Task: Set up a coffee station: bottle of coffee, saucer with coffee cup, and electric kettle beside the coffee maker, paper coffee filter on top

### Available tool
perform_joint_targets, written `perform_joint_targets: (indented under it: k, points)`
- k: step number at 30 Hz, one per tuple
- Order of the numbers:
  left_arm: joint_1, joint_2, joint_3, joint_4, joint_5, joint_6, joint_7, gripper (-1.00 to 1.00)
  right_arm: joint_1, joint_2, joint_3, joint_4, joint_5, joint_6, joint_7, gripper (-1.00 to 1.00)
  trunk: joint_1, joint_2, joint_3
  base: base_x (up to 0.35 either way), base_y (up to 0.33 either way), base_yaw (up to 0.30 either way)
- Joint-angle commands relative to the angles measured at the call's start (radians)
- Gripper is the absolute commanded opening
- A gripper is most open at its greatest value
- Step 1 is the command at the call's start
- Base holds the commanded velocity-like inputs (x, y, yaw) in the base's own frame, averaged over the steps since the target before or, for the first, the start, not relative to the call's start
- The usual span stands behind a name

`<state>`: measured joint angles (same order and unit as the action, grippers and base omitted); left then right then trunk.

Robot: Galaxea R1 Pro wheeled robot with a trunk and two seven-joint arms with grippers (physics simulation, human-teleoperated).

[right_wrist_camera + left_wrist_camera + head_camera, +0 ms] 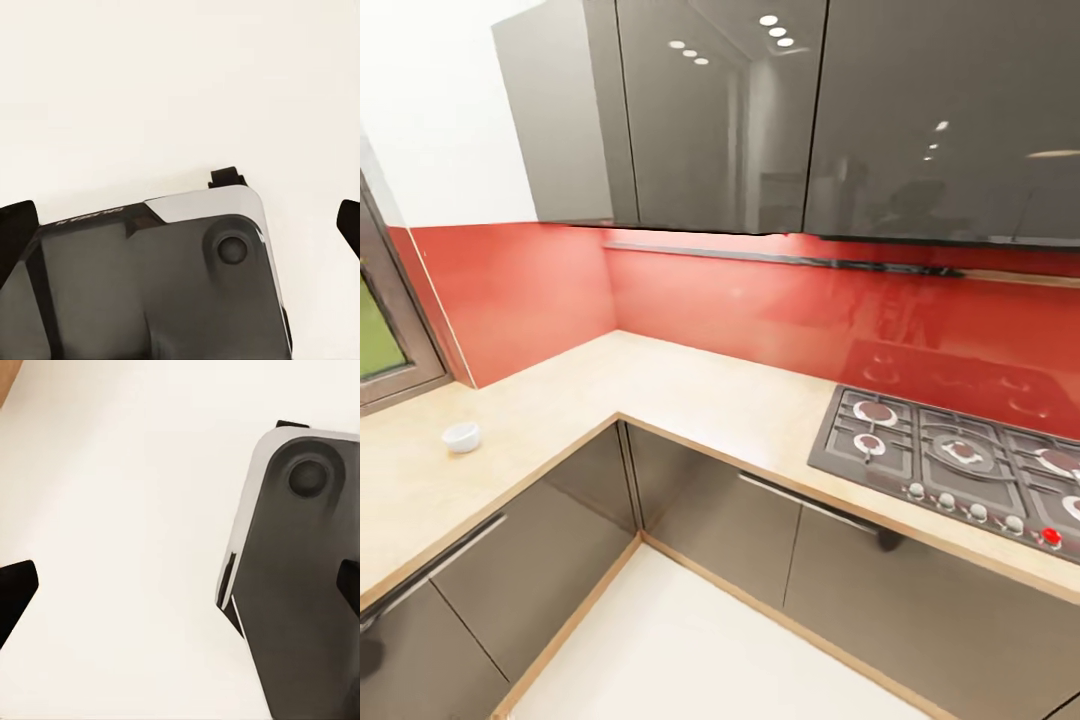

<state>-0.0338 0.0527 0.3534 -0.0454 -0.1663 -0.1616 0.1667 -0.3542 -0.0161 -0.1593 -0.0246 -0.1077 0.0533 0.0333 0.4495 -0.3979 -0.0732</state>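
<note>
From my head camera I look down into an L-shaped corner of light-wood worktop (690, 385) backed by a glossy red splashback (760, 310). One small white bowl or cup (461, 436) sits alone on the left run of the worktop, near a window frame (390, 330) at the far left. One gas hob (960, 455) is set into the right run; I count five burners and a row of knobs along its near edge, the rightmost one red. Dark grey glossy wall cabinets (760, 110) hang above, and grey fronts with two bar handles sit below.

My left pincer (180, 585) hangs over pale floor (120, 510) beside part of my grey base (300, 585), fingertips spread wide apart. My right pincer (180, 225) is likewise spread wide, gripping nothing.
</note>
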Motion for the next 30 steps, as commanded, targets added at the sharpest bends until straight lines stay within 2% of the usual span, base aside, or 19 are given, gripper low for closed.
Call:
perform_joint_targets:
  k: [1,30]
  points:
    - [-0.001,0.0,0.007,0.002,-0.01,-0.004,0.004,1.0,0.0,0.0,-0.002,-0.002,-0.01,0.005,0.003,1.0,0.001,-0.002,-0.002,0.0,0.0,0.279]
    - [-0.001,0.001,0.012,0.002,-0.004,-0.007,0.004,1.0,0.0,0.001,-0.002,-0.002,-0.01,0.005,0.003,1.0,0.001,-0.002,-0.002,0.0,0.0,0.279]
